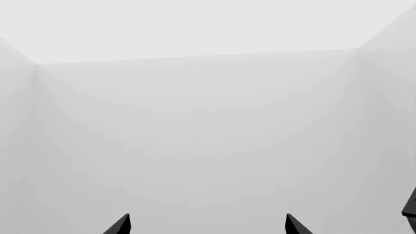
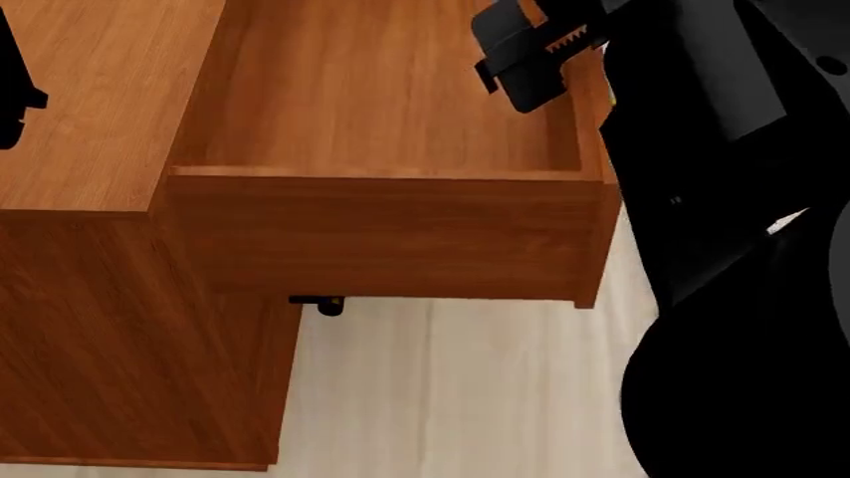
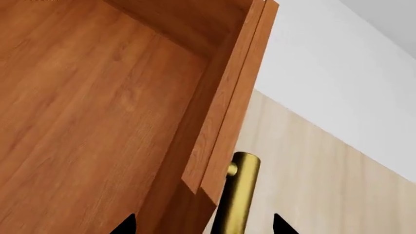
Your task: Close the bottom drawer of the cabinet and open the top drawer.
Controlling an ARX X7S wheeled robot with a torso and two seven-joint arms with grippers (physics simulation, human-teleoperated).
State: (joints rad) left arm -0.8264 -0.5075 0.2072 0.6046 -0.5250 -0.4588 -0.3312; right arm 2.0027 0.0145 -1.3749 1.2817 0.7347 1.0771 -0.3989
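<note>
One drawer, the top drawer [image 2: 385, 110], stands open, tray bare.

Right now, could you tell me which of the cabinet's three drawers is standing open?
The top drawer, just under the top of the cabinet. Its bare tray juts well out, while no tray shows pulled out beneath it.

A pale wooden floor [image 2: 452, 388] is seen under everything. The big reddish-brown cabinet [image 2: 119, 329] is stood right on it. In the right wrist view, the same light floor [image 3: 325, 185] is seen meeting a white wall [image 3: 338, 63].
</note>
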